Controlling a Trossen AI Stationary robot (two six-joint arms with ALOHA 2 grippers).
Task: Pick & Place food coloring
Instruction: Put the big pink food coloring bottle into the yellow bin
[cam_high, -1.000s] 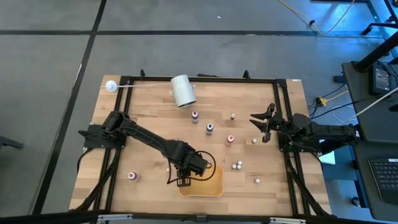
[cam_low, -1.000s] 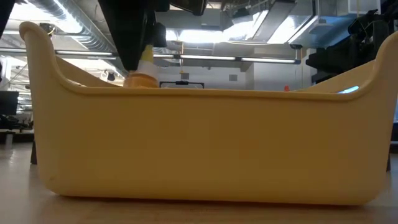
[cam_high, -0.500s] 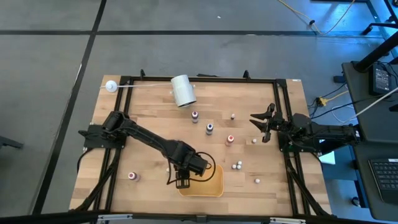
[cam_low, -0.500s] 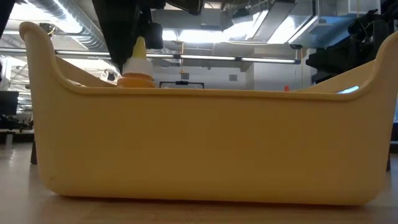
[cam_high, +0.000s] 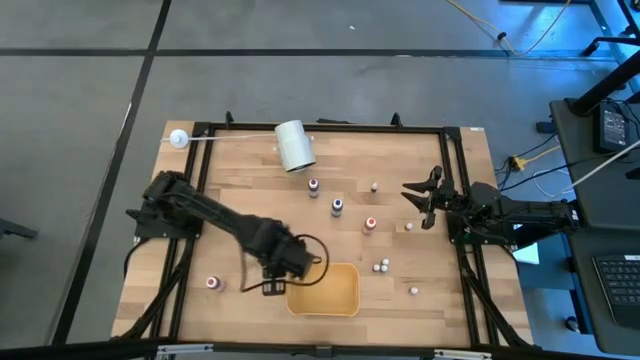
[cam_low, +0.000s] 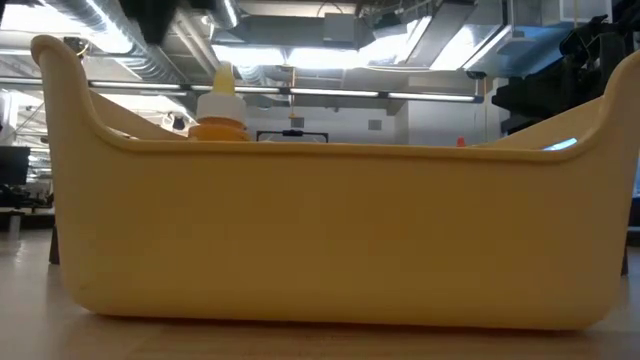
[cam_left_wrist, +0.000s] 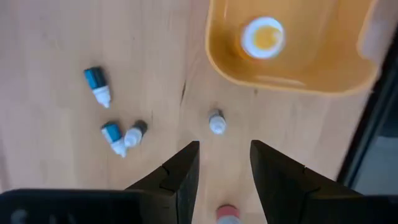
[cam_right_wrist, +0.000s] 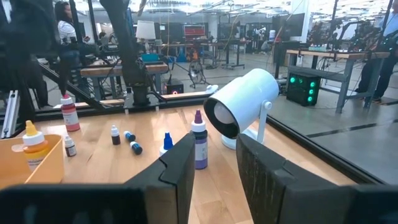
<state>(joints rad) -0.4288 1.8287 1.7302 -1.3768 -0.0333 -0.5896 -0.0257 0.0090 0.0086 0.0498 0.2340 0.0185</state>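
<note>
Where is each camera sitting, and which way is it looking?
High view: above the table, looking straight down; both arms show.
Low view: at tabletop height, facing the yellow bin; no arm shows.
Left wrist view: on the left arm, looking down past its open end effector.
Right wrist view: on the right arm, looking across the table past its end effector.
Shared: the orange-capped bottle standing in the bin shows in low and wrist views.

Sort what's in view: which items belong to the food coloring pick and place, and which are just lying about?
Job:
- orange-capped bottle, standing in the yellow bin
- purple-capped bottle, red-capped bottle and the other small dropper bottles, not yet binned

Lying about:
- white lamp
- white ball on its thin rod
</note>
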